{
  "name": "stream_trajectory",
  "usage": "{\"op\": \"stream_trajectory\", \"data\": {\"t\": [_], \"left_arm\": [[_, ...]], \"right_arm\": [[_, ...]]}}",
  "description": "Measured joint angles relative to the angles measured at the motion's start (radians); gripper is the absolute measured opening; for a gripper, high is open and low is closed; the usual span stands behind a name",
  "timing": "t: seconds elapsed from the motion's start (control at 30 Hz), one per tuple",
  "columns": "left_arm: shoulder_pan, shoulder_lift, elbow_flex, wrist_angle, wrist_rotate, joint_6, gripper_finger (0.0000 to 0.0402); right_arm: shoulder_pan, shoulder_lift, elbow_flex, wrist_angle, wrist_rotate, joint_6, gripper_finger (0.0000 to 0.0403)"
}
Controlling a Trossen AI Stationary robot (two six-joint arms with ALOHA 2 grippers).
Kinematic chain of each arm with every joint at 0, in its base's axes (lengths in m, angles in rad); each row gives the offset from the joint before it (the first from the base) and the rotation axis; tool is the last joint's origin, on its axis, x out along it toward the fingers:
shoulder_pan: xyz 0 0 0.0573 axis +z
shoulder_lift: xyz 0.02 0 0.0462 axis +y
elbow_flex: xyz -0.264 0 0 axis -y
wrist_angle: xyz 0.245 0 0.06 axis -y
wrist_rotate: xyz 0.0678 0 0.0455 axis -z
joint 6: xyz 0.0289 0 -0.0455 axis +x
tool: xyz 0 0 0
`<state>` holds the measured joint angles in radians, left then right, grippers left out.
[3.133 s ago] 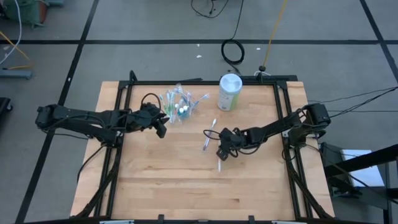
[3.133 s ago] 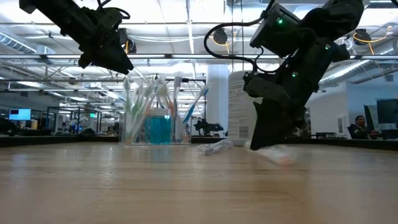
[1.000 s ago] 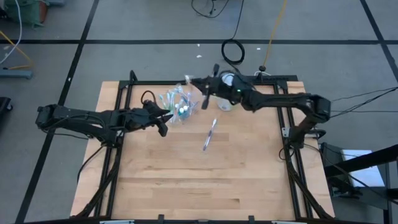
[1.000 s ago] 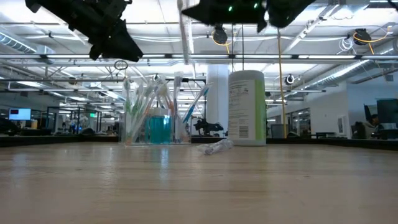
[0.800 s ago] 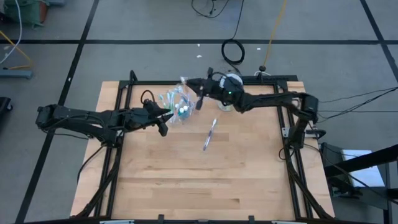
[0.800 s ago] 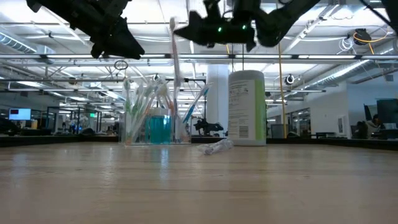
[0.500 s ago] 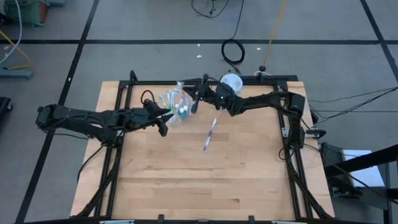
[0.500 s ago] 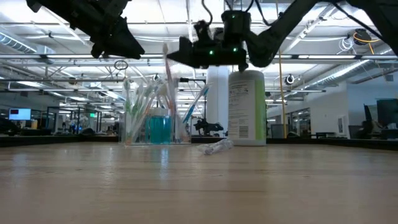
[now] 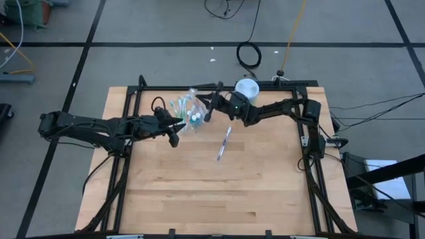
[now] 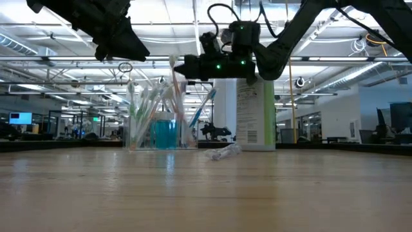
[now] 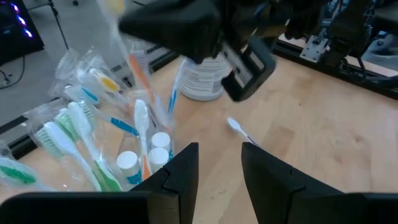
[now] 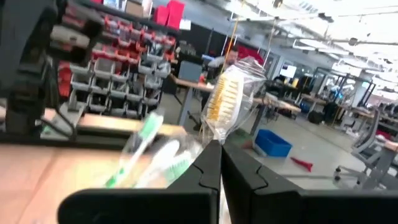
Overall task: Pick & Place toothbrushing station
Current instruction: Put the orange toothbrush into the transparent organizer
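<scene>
1. Since about three seconds ago, right gripper (image 9: 208, 108) has swung from mid-table up to the cup (image 9: 188, 110), carrying a wrapped toothbrush (image 12: 225, 98); over the last second it has kept closing in from the canister (image 9: 246, 89) side and lowering.
2. Right fingers clenched on that brush; in the low view it hangs head-up right at the bundle sticking out of the cup.
3. My read: insertion is nearly done, what's left is to seat the brush among the others and let go.
4. One more wrapped brush (image 9: 224, 143) lies on the table, well apart from the cup, so likely another cycle to go.
5. Left gripper (image 9: 174, 129) has moved only slightly, parked just beside the cup, fingers partly apart, nothing held.
6. Surface: light wood tabletop (image 9: 199, 192) in a black frame, cup near the back edge, canister to its right.
7. Room: grey floor with tape lines and loose cables; open workshop behind, with shelving, parts bins and ceiling lights.
</scene>
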<state>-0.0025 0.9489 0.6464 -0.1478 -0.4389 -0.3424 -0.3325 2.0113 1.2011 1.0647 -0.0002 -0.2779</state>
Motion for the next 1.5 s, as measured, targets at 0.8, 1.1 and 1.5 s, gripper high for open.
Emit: {"op": "stream_trajectory", "data": {"t": [0.8,1.1,1.5], "left_arm": [[0.0,0.0,0.0,-0.006,-0.002,-0.017,0.0124],[0.0,0.0,0.0,-0.006,-0.003,-0.027,0.0124],[0.0,0.0,0.0,-0.006,-0.005,-0.029,0.0124]], "right_arm": [[0.049,0.0,-0.189,-0.059,0.026,-0.082,0.0],[0.043,0.0,-0.19,-0.039,0.139,-0.03,0.0006],[0.081,-0.01,-0.191,-0.106,0.216,-0.021,0.0093]]}}
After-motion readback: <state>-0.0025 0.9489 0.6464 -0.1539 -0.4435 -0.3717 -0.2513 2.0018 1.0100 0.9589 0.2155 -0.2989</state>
